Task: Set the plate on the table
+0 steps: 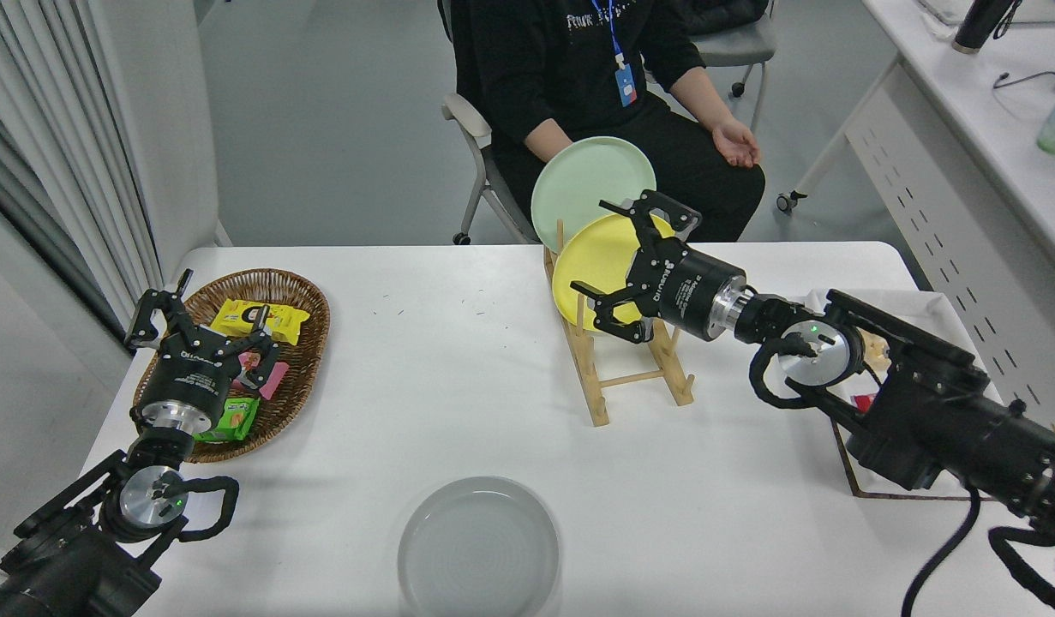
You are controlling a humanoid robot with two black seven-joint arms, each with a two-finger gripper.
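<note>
While your right gripper [632,264] hovered spread wide at the yellow plate [597,261], mint-green plate [578,184] racked behind, grey plate [478,548] lay flat on the table [458,386], wicker basket [296,296] held snack packets [257,319], left gripper [197,330] parked open above it.

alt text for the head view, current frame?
A light-grey plate lies flat on the white table near the front edge, while the right gripper, jaws open, hangs in front of a yellow plate standing in a wooden rack. The left gripper is parked over a snack basket.

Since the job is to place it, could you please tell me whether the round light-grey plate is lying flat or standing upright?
Flat: the round light-grey plate lies face-up on the white table, near edge, no gripper touching it.
</note>
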